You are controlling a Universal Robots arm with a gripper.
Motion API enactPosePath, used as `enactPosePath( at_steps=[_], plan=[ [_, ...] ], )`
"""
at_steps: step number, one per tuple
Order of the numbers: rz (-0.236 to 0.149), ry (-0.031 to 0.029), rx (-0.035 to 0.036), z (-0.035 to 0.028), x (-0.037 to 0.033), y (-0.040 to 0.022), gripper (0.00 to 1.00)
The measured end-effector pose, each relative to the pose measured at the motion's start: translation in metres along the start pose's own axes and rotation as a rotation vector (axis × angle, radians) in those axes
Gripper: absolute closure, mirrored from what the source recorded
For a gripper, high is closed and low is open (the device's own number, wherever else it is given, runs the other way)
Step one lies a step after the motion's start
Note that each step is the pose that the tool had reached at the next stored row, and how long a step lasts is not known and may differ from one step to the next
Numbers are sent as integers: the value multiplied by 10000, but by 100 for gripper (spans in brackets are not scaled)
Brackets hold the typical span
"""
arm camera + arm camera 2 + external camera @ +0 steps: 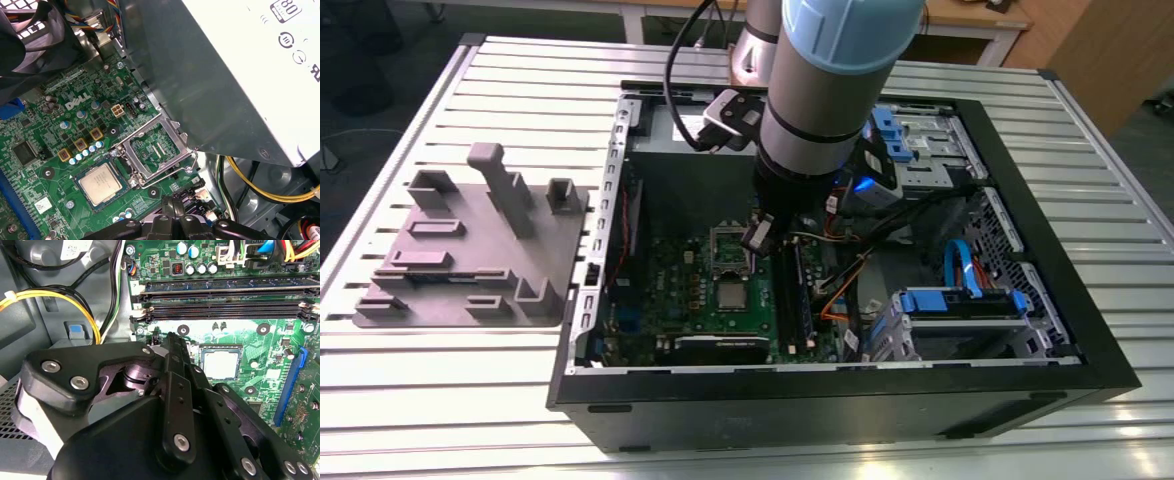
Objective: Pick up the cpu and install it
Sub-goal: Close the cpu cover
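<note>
The black claw (172, 340), closed and empty, hangs over the green motherboard (272, 347). The small silvery square cpu (101, 183) lies flush inside its socket's edges, uncovered, with the hinged metal frame (172, 131) raised beside it.

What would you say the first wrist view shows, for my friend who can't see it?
A small square silvery-grey cpu sits flat on the green motherboard, with a silver metal frame hinged open beside it. A grey metal box looms alongside.
</note>
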State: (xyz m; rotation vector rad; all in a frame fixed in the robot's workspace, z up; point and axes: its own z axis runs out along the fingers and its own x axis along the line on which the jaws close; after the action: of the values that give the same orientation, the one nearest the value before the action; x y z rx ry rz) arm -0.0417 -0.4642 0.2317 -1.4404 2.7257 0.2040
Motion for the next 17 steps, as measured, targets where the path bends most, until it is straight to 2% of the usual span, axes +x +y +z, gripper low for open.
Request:
enactPosePath(
  at_steps=[12, 13, 14, 15, 17],
  plan=[
    [0, 0, 0, 1, -1, 1, 89],
    [0, 0, 0, 1, -1, 1, 83],
    [0, 0, -1, 1, -2, 1, 83],
    [0, -1, 0, 2, -2, 1, 76],
    [0, 0, -1, 2, -2, 1, 76]
  ],
)
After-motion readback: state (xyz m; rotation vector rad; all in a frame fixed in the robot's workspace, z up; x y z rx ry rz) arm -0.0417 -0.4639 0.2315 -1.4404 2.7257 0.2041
